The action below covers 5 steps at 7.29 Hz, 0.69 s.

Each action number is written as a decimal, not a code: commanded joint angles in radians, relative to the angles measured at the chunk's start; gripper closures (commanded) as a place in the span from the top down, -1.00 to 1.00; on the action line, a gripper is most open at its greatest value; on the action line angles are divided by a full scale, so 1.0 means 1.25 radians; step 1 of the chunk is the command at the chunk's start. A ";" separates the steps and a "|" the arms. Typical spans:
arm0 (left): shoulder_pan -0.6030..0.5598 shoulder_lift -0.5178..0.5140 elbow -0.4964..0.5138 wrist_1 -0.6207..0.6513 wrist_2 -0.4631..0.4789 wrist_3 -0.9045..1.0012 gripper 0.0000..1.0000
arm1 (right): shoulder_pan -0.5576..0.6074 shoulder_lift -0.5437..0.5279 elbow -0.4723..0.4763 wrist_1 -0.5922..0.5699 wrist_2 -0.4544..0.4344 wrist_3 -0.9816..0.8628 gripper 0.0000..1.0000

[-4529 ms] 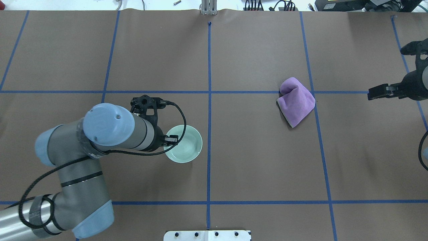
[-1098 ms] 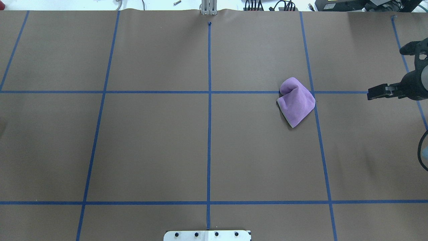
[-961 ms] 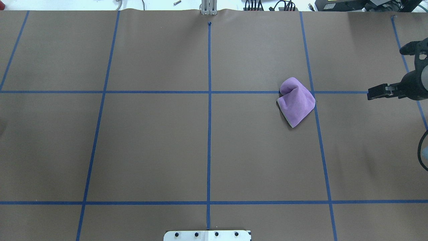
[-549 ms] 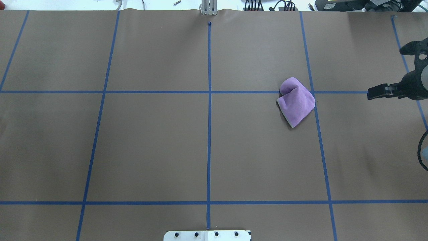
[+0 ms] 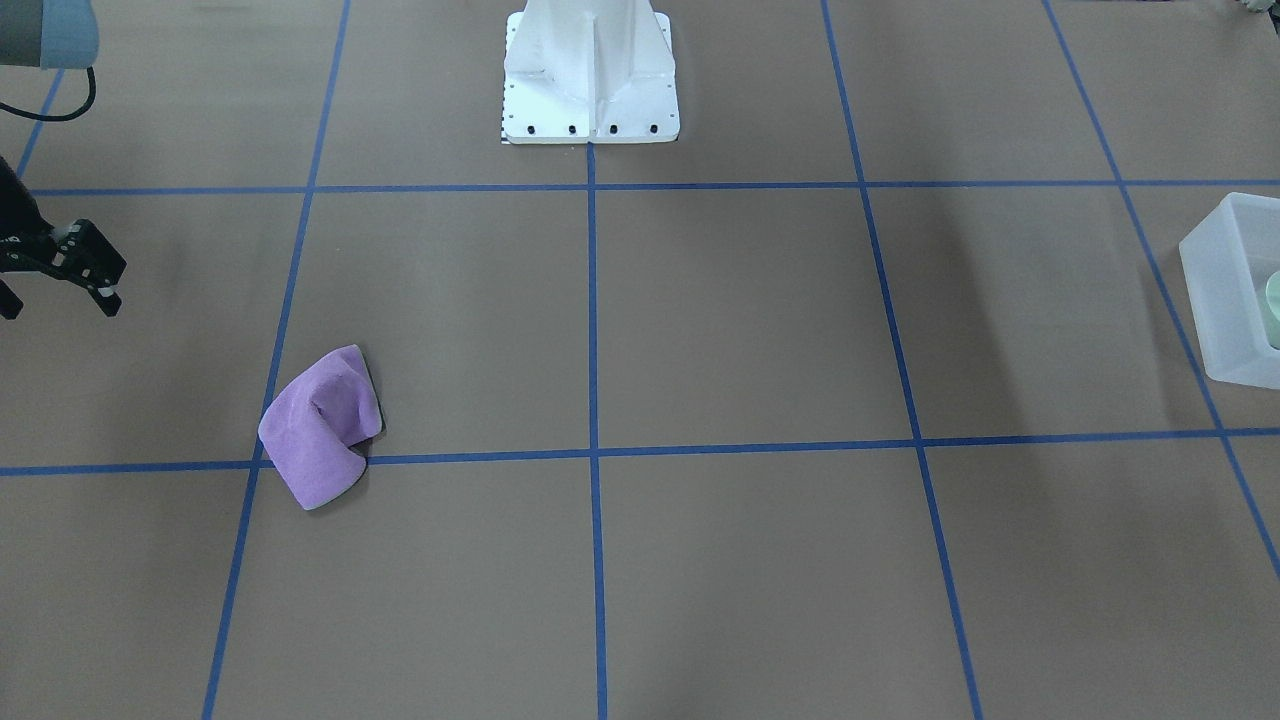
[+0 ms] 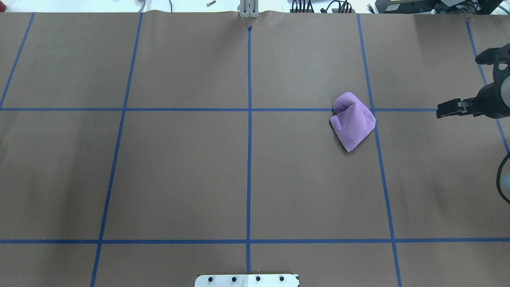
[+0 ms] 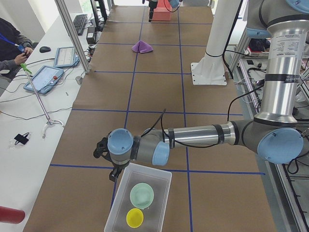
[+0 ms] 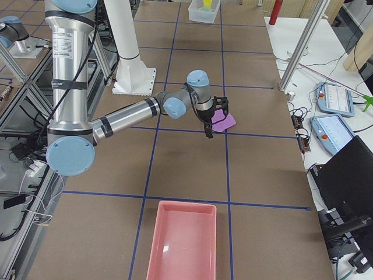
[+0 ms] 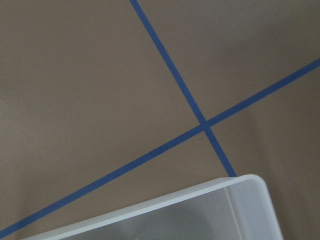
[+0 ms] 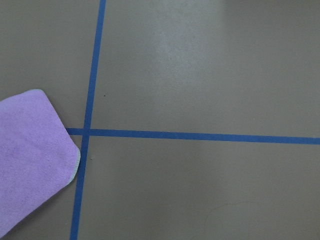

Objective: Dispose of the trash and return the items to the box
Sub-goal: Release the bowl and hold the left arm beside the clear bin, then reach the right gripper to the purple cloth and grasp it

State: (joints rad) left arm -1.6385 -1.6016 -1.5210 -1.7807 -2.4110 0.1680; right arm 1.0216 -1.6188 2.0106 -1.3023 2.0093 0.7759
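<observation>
The mint-green bowl [image 7: 142,195] lies inside the frosted white box [image 7: 145,167] next to a small yellow bowl [image 7: 135,217]. In the front view only a sliver of the bowl [image 5: 1273,305] shows in the box [image 5: 1215,290] at the right edge. My left gripper [image 7: 110,162] hovers at the box's far rim; I cannot tell if it is open. The left wrist view shows a box corner [image 9: 225,192]. My right gripper [image 5: 58,305] is open and empty, above the table beside a crumpled purple cloth [image 5: 320,430]. It also shows in the overhead view [image 6: 440,111], right of the cloth [image 6: 352,121].
A pink tray [image 8: 183,239] stands at the table's end on my right. A white post on a foot plate stands at the middle of my table edge. Operators' tablets [image 7: 46,77] and a metal post [image 7: 72,34] line the far side.
The left arm and the bowl it held 4.5 s ago have left the overhead view. In the last second the right gripper has edged slightly left; the cloth has not moved.
</observation>
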 commanded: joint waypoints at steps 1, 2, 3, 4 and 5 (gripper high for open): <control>0.011 0.058 -0.089 0.071 0.032 -0.085 0.96 | 0.000 0.000 -0.001 0.000 0.000 0.000 1.00; 0.012 0.097 -0.074 0.067 0.026 -0.084 0.96 | 0.000 0.000 0.000 0.000 0.001 0.003 1.00; 0.005 0.164 -0.133 0.030 0.016 -0.084 0.96 | -0.010 0.029 -0.002 -0.001 0.000 0.038 1.00; 0.008 0.183 -0.162 0.035 0.021 -0.090 0.96 | -0.049 0.078 -0.028 -0.002 -0.007 0.114 1.00; 0.008 0.184 -0.165 0.034 0.022 -0.089 0.96 | -0.105 0.159 -0.070 -0.006 -0.065 0.196 1.00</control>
State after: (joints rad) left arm -1.6290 -1.3933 -1.7037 -1.7339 -2.3855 0.0586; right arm 0.9624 -1.5226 1.9749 -1.3058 1.9864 0.9040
